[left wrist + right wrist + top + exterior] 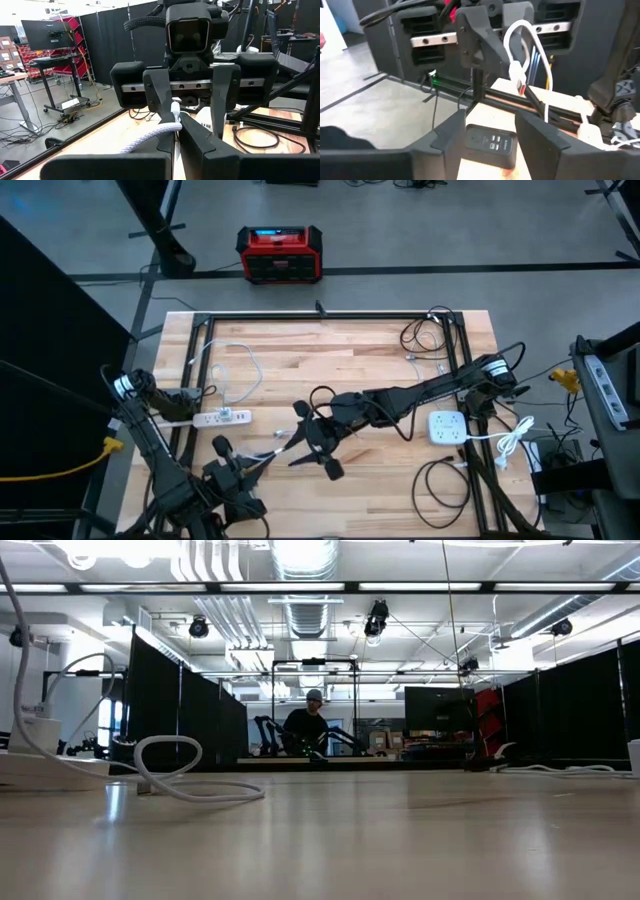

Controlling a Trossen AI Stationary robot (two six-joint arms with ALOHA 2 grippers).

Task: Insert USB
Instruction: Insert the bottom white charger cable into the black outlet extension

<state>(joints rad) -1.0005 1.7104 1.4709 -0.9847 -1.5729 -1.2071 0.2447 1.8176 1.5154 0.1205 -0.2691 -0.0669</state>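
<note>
- Wooden worktop point(350, 355) carries a white power strip point(221, 418) at its left side.
- Right claw point(312, 442), at mid-worktop, stands with fingers apart, facing the left one.
- Left claw point(176, 131) is clamped on the white USB cable point(150, 137), the plug point(519, 80) raised above the worktop.

Open wood across table point(340, 360) centre rear; white cable point(232, 370) loops left, black cable coils point(425, 332) crowding right edge.
</note>
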